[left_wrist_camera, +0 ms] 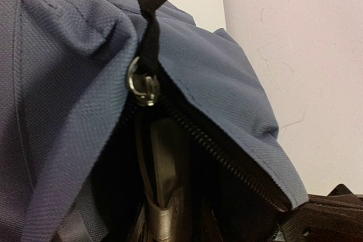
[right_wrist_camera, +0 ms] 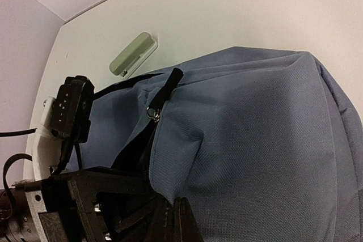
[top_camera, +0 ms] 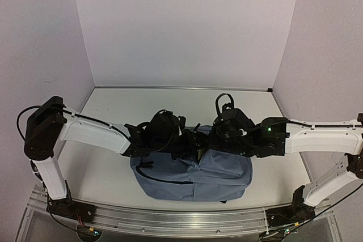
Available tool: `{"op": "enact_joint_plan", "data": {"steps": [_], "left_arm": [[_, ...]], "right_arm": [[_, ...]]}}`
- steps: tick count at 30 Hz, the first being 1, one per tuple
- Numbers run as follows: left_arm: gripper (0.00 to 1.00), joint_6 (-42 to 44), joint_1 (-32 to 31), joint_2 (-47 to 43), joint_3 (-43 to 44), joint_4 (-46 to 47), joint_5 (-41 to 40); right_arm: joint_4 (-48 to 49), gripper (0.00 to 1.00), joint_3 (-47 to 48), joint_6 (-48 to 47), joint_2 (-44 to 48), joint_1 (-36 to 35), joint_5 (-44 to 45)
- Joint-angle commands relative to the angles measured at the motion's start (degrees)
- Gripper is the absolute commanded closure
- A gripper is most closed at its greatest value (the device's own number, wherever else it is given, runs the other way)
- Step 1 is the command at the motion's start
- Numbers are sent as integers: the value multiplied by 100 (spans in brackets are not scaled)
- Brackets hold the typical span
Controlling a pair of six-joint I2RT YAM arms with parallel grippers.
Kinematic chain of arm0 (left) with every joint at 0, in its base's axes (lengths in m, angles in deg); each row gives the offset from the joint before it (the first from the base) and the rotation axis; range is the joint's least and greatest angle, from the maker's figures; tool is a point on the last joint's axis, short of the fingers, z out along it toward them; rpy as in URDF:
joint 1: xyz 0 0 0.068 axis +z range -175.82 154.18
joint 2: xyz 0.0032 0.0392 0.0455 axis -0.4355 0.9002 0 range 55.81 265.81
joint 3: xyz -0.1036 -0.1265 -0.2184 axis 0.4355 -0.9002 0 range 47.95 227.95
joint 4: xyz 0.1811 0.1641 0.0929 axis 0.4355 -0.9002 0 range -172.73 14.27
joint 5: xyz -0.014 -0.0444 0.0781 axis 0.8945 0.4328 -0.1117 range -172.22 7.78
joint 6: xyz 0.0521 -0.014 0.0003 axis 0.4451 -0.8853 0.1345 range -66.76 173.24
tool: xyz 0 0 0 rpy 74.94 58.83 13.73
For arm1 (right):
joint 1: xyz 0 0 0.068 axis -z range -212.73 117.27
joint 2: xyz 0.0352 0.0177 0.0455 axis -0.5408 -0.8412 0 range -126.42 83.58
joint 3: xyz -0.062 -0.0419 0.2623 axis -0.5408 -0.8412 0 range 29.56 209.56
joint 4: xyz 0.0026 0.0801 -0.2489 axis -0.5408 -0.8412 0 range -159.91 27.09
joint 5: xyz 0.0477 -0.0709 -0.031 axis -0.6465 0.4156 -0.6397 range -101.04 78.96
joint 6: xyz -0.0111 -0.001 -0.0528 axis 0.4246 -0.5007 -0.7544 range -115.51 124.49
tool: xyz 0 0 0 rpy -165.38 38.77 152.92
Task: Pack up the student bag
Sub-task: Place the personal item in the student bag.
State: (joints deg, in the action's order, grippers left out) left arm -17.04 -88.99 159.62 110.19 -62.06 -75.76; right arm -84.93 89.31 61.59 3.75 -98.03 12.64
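Grey-blue student bag [top_camera: 193, 177], one, zip [left_wrist_camera: 227, 157] open; right hand [right_wrist_camera: 178, 222] pressed together; left hand [top_camera: 188, 143] state unclear.

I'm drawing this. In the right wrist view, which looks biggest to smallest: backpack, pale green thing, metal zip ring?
The backpack, then the pale green object, which lies farther away, then the metal zip ring.

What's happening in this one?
Both arms are bent over the student bag, lying in the middle of the table. The left claw and the right claw meet at its top, where the zip is partly open below the zip pull. The right claw is shut; the left's state is unclear. A small pale green item lies on the table outside the bag.
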Motion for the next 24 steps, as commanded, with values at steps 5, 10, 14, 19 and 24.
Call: {"op": "enact_joint_plan", "data": {"steps": [5, 10, 14, 19, 24], "left_arm": [[58, 428, -83, -490, 68, -760, -355], [60, 567, -164, -230, 476, -1220, -374], [58, 627, -226, -111, 632, -1509, -432], [62, 707, -231, 52, 799, -1704, -359], [75, 822, -268, 347, 1136, -1857, -201]], "right_arm": [[417, 100, 263, 12, 68, -22, 148], [417, 100, 301, 1, 47, -21, 120], [409, 100, 265, 4, 110, -19, 138], [415, 100, 222, 29, 156, -25, 150], [411, 100, 249, 3, 144, -22, 128]]}}
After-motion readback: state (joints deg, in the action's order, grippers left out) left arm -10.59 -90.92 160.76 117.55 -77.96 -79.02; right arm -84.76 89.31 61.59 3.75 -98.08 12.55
